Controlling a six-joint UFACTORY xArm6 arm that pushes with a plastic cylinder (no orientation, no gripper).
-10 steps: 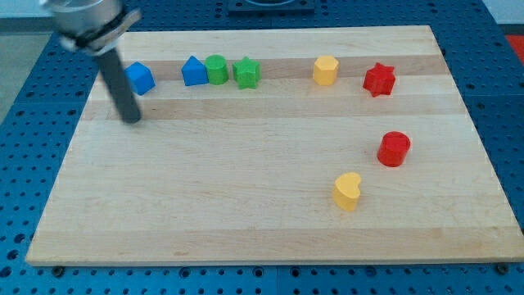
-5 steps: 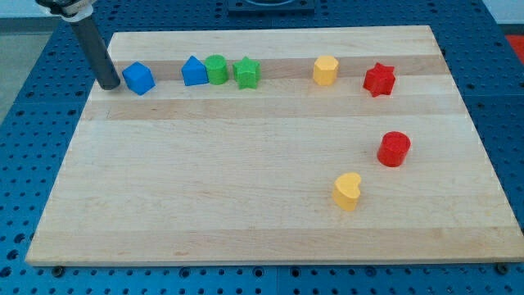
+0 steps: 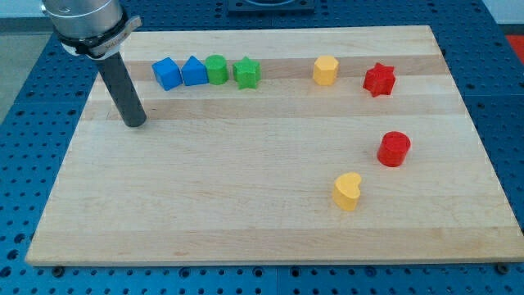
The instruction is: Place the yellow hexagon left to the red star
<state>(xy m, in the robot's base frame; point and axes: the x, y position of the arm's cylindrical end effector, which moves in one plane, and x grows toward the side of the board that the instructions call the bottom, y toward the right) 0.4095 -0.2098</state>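
Note:
The yellow hexagon [image 3: 326, 70] stands near the view's top, right of centre. The red star [image 3: 379, 79] stands just to its right, a small gap between them. My tip [image 3: 135, 124] rests on the board at the view's left, far from both, below and left of the blue cube [image 3: 166, 73].
A row at the top left holds the blue cube, a blue house-shaped block [image 3: 194, 71], a green cylinder [image 3: 217, 70] and a green star [image 3: 246, 73], close together. A red cylinder [image 3: 394, 149] and a yellow heart [image 3: 347, 191] stand at the lower right. The wooden board [image 3: 246, 205] lies on a blue perforated table.
The blue cube has slid right and now sits against the blue house-shaped block. My tip went up to the cube's left, then came back down and a little right.

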